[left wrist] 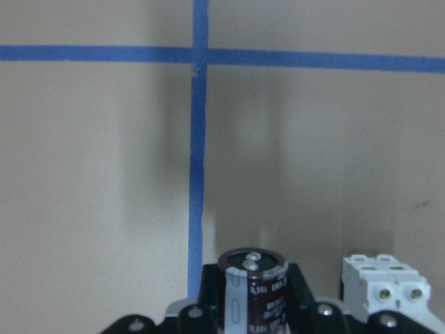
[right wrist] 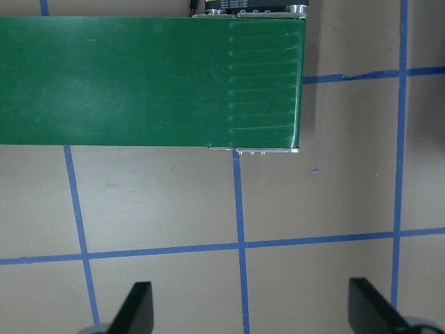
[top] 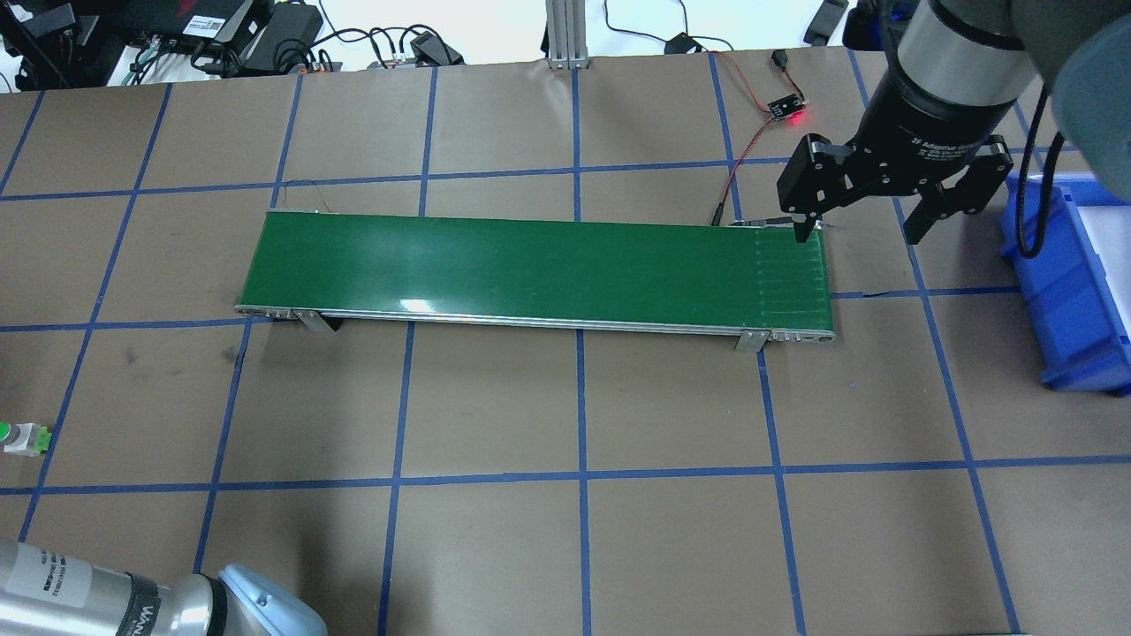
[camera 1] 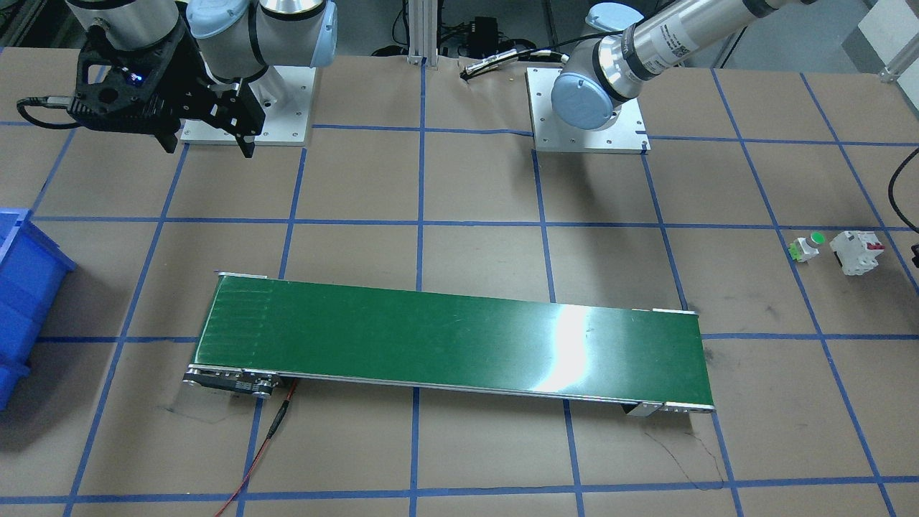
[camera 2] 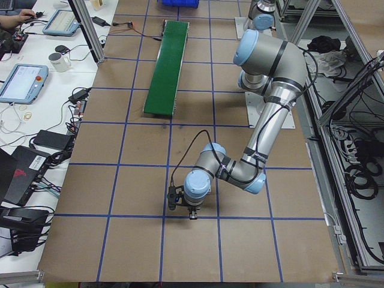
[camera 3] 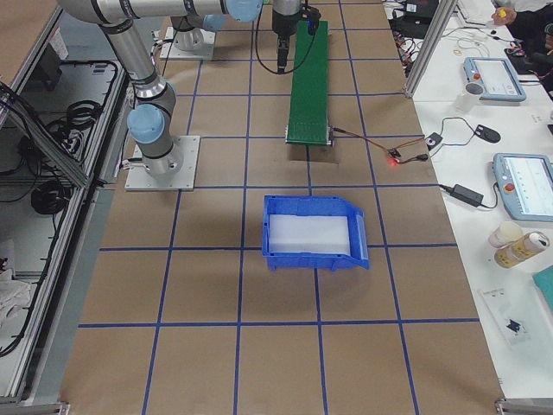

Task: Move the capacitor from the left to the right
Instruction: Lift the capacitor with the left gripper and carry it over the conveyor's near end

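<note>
The capacitor [left wrist: 254, 289], a small black cylinder with a metallic end, shows only in the left wrist view. It stands between the fingers of my left gripper [left wrist: 254, 306], which press on both its sides. That gripper [camera 2: 191, 211] is low over the table at the far left end, right next to the white breaker [left wrist: 382, 292]. The capacitor is off the table. My right gripper [top: 861, 231] is open and empty, hovering by the right end of the green conveyor belt [top: 530, 265]; the right wrist view shows its spread fingertips [right wrist: 139, 306].
The white breaker [camera 1: 858, 251] and a green-topped push button [camera 1: 808, 246] stand together on the left side. A blue bin [top: 1069, 283] sits at the right end. A red wire and a small board [top: 786, 110] lie behind the belt.
</note>
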